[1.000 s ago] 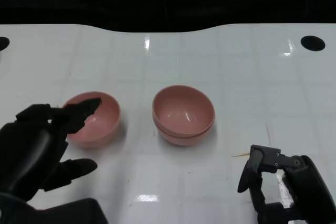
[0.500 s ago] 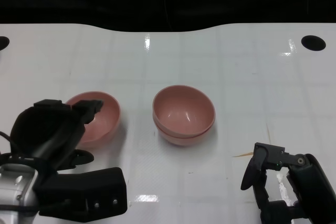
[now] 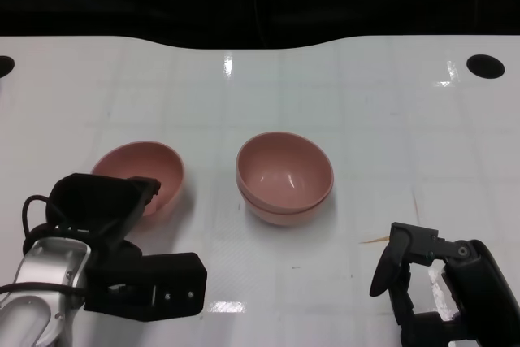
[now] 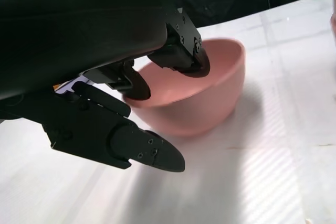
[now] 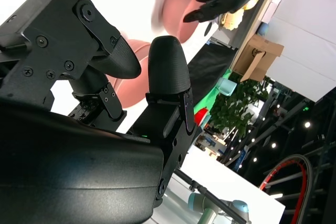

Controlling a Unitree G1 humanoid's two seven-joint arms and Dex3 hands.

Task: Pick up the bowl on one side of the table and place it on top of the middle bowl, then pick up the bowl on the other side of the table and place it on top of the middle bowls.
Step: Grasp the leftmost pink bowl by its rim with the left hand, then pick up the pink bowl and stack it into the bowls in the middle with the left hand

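Observation:
A single pink bowl [image 3: 138, 170] stands at the table's left. In the middle sit two pink bowls nested one in the other [image 3: 284, 176]. My left hand [image 3: 104, 210] is at the left bowl's near rim. In the left wrist view its fingers [image 4: 181, 61] reach over the rim of the bowl [image 4: 205, 103] into the hollow, while the thumb [image 4: 147, 150] stays outside, apart from the wall. My right hand [image 3: 422, 278] hovers low at the table's near right with fingers nearly shut and nothing in it. The right wrist view shows its fingers [image 5: 168, 72] bare.
Round black holes [image 3: 485, 65] mark the white table's [image 3: 366, 119] far corners. A thin straw-coloured sliver [image 3: 375, 240] lies by my right hand. The table's far edge [image 3: 260, 45] meets a dark background.
My left hand has turned over and dropped to the left bowl's near rim, its silver forearm coming into view. The bowl shifted slightly left. The right hand barely moved.

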